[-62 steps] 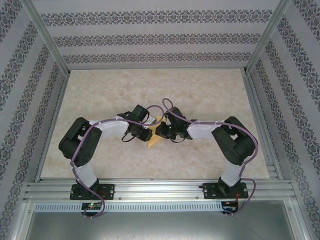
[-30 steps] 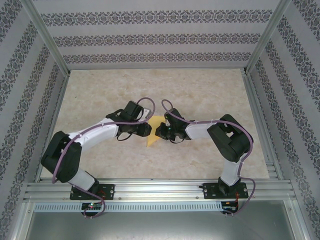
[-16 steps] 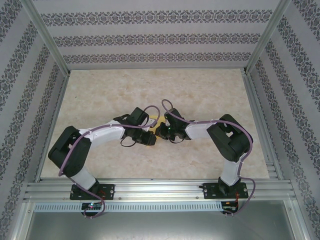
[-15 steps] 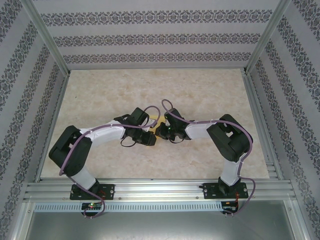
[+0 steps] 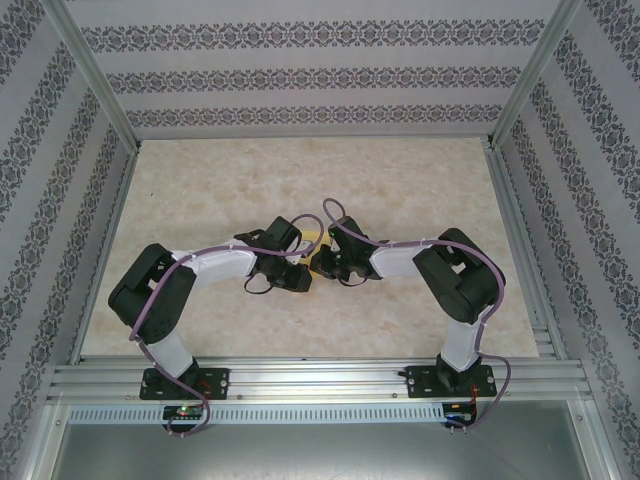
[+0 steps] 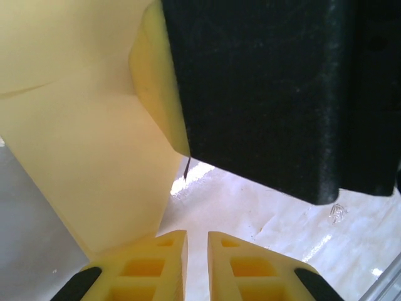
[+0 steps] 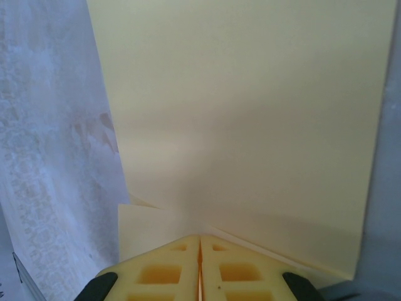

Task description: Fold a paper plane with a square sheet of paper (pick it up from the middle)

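The square sheet of paper [image 7: 250,125] is seen at the middle of the tabletop [image 5: 400,180], between the two wrists, and is clamped by the jaws of the right gripper [image 7: 199,238]. The left gripper [image 6: 197,233] is placed just beside the sheet, its jaws parted by a slim gap with nothing between them.

Top camera is looking down from above and behind the arm bases, taking in the whole beige marbled worktop [image 5: 400,180] from afar. Left wrist camera is peering along the left tool [image 6: 197,235], right wrist camera along the right tool [image 7: 200,237], both sitting very close. All three are sharing the thin yellow folded paper sheet [image 5: 313,238] mid-worktop.
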`<state>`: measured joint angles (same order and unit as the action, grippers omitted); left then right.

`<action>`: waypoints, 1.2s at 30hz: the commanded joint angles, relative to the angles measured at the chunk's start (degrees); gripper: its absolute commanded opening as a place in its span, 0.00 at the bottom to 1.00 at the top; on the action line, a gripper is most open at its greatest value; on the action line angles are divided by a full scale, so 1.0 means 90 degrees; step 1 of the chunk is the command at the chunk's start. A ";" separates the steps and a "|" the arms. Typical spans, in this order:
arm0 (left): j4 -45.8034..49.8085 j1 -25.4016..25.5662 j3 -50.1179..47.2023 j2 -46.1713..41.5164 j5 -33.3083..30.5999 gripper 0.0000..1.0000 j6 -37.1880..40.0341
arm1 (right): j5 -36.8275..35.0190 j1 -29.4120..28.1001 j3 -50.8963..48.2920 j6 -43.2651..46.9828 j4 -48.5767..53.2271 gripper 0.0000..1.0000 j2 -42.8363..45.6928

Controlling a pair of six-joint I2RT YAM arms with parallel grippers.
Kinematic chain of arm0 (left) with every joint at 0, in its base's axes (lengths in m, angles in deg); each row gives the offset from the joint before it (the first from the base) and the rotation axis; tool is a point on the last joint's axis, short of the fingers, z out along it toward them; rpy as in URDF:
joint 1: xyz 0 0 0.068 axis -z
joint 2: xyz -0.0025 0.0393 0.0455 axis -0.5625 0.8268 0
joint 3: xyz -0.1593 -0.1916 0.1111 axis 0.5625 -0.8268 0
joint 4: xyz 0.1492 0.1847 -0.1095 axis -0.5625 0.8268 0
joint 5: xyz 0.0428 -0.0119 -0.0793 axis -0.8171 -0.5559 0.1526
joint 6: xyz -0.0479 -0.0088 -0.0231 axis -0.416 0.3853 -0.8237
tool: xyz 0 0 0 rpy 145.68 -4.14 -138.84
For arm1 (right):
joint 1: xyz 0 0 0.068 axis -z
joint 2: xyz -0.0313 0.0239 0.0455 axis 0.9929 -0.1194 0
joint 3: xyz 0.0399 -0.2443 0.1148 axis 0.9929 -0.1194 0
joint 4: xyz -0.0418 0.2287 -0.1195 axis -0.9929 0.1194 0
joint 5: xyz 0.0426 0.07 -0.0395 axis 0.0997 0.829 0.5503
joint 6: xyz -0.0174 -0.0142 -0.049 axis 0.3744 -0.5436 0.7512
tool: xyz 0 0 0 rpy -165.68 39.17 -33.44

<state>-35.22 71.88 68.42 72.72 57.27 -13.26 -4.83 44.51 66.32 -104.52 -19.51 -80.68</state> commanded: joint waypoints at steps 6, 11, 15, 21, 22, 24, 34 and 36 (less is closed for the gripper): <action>-0.0192 0.0045 0.0078 0.0120 -0.0211 0.16 -0.0052 | -0.0311 -0.0063 -0.0024 0.0074 0.0433 0.10 -0.0301; -0.0287 0.0008 -0.0027 0.0161 -0.0179 0.16 -0.0086 | -0.0309 -0.0053 0.0006 0.0094 0.0462 0.10 -0.0339; -0.0319 -0.0032 -0.0097 0.0181 -0.0152 0.16 -0.0104 | -0.0307 -0.0061 0.0026 0.0105 0.0472 0.10 -0.0369; -0.0635 -0.0162 -0.0315 0.0121 0.0280 0.15 -0.0270 | -0.0318 -0.0048 0.0045 0.0124 0.0521 0.10 -0.0418; -0.0817 -0.0202 -0.0409 0.0034 0.0457 0.15 -0.0382 | -0.0318 -0.0040 0.0045 0.0126 0.0518 0.09 -0.0427; -0.1127 -0.0321 -0.0559 -0.0151 0.0713 0.15 -0.0614 | -0.0342 -0.0036 0.0015 0.0120 0.0511 0.10 -0.0414; -0.3331 -0.0590 -0.1557 -0.1059 0.1171 0.15 -0.2630 | -0.0348 -0.0016 0.0007 0.0095 0.0506 0.10 -0.0389; -0.3384 -0.0577 -0.1655 -0.1058 0.0974 0.14 -0.2768 | -0.0348 -0.0015 0.0016 0.0085 0.0505 0.10 -0.0389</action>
<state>-58.59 66.87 55.11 63.81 66.21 -31.88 -4.81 44.51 67.28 -104.49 -19.19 -81.43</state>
